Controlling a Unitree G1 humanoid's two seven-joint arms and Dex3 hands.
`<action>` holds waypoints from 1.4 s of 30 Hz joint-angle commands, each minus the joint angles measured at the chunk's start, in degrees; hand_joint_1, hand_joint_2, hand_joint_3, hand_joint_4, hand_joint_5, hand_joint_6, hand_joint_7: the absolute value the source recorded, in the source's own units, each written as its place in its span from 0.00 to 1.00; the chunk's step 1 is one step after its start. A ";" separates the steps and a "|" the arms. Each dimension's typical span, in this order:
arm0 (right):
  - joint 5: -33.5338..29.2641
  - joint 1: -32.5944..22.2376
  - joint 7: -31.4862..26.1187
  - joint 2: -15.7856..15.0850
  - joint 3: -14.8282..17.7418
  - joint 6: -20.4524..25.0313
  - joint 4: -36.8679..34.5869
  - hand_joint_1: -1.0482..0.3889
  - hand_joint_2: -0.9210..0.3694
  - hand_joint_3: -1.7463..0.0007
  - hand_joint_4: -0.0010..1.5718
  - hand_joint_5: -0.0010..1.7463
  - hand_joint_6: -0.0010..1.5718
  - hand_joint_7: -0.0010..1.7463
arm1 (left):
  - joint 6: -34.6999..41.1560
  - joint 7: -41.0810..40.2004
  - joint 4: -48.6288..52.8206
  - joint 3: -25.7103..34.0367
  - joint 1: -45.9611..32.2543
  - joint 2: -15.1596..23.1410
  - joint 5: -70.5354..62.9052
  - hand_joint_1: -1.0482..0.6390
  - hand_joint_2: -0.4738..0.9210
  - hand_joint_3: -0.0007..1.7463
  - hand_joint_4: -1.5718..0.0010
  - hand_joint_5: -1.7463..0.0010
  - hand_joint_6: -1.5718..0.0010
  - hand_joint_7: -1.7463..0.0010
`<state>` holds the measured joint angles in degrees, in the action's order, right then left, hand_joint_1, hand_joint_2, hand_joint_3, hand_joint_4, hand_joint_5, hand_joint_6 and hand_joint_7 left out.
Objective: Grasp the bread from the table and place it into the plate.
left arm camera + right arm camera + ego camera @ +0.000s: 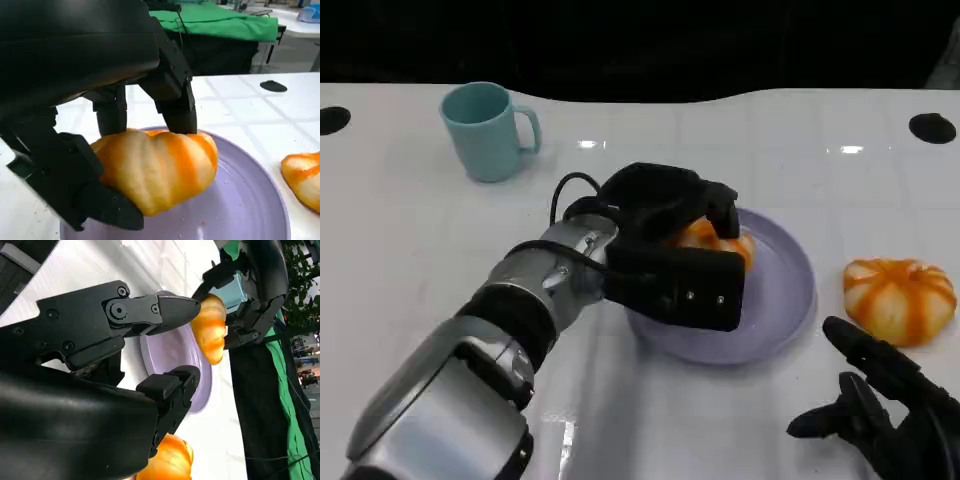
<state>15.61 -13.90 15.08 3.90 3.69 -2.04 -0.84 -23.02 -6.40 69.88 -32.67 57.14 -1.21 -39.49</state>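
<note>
An orange-and-white striped bread roll [722, 243] is over the purple plate [775, 305], and my left hand [665, 245] grips it from the left, fingers wrapped around its sides. In the left wrist view the roll [160, 167] sits low over the plate [245, 210] between the black fingers [177, 107]; whether it touches the plate I cannot tell. A second, similar roll [900, 298] lies on the table right of the plate. My right hand [885, 405] rests near the front right, fingers spread and holding nothing. The right wrist view shows its fingers [150, 315] apart.
A teal mug [485, 130] stands at the back left of the white table [440, 230]. Black round holes [932, 127] mark the table's far corners. The dark table edge runs along the back.
</note>
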 commanded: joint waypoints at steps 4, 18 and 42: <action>0.30 -0.40 -0.36 -0.46 0.24 -0.01 0.80 0.21 0.00 0.82 0.52 0.58 0.70 0.08 | 0.92 8.58 -0.29 1.65 2.05 1.28 2.65 0.18 1.00 0.24 0.75 0.95 0.77 1.00; -0.13 -0.31 -0.36 -0.68 0.31 -0.17 0.80 0.20 0.00 0.81 0.52 0.58 0.70 0.08 | 0.06 25.18 -4.32 9.67 0.89 5.22 13.17 0.12 1.00 0.34 0.76 0.96 0.75 0.98; -0.10 -0.52 -0.18 -0.89 0.42 -0.01 1.24 0.21 0.00 0.81 0.51 0.58 0.69 0.09 | 22.40 35.02 -42.11 37.41 -29.80 -0.97 59.61 0.26 1.00 0.26 0.57 0.47 0.52 0.85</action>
<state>15.04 -14.06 14.95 3.76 3.77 -2.02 -0.15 -7.19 27.47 35.26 1.29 32.79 -1.32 13.07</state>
